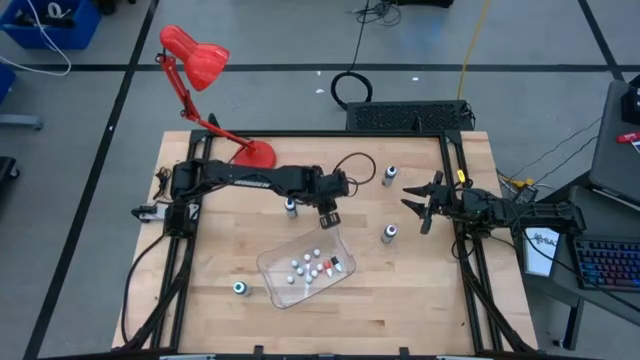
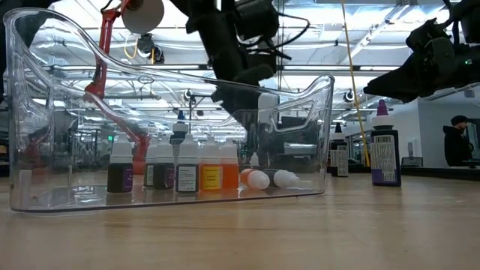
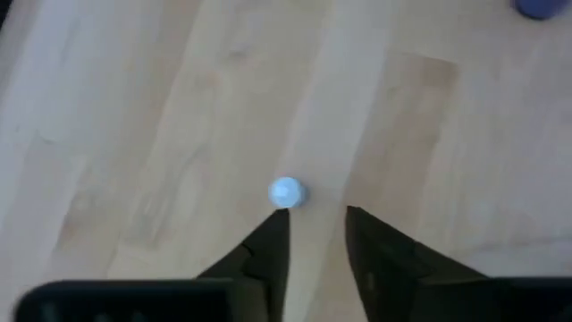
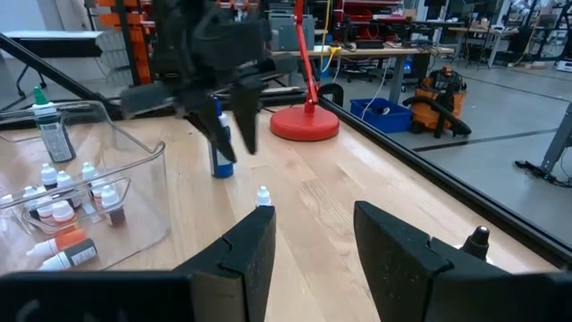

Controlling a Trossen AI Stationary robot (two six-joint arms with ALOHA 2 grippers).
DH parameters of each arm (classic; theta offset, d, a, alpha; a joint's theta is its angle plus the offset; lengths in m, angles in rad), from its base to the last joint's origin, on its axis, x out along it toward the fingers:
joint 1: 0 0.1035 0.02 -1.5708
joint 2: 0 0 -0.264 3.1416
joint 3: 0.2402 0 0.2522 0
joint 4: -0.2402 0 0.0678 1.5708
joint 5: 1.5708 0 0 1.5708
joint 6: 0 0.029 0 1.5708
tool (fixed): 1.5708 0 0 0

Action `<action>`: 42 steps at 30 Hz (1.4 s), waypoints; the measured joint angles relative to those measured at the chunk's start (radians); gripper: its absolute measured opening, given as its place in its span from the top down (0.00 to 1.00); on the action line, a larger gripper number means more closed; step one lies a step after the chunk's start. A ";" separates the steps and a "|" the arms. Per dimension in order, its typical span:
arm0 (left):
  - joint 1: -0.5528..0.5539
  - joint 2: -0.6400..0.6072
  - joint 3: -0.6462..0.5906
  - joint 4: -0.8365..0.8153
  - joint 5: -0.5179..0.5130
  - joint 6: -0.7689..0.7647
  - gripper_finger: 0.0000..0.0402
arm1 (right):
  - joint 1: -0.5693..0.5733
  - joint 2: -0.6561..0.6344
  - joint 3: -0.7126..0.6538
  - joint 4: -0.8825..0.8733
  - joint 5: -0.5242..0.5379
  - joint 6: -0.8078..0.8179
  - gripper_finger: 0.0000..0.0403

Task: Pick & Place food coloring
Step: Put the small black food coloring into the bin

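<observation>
White-capped food coloring [image 1: 312, 267], mostly upright, two toppled

Several bottles [image 1: 312, 268] inside the tray [image 1: 272, 262] near table [image 1: 420, 310] middle, others scattered around it, lamp [image 1: 205, 70] at far left corner

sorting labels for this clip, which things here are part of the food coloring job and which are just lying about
Part of the job:
- bottles in the tray
- loose bottles on the table, e.g.
- clear tray
- left gripper, above the tray's far edge
- right gripper, open, waiting at the right

Lying about:
- red desk lamp
- keyboard
</observation>
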 joint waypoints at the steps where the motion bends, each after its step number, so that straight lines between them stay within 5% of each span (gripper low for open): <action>1: 0.009 0.004 0.000 0.002 0.007 -0.001 0.68 | 0.000 0.000 0.000 0.000 0.000 0.000 0.65; 10: 0.057 0.039 -0.001 0.028 0.093 -0.025 0.51 | 0.000 0.000 0.000 0.000 0.000 0.000 0.65; 35: 0.059 0.093 0.002 0.074 0.068 -0.013 0.50 | 0.000 0.007 -0.001 0.000 0.000 0.000 0.65; 42: 0.059 0.092 0.002 0.071 -0.028 -0.042 0.50 | 0.000 0.007 -0.001 0.000 0.000 0.000 0.65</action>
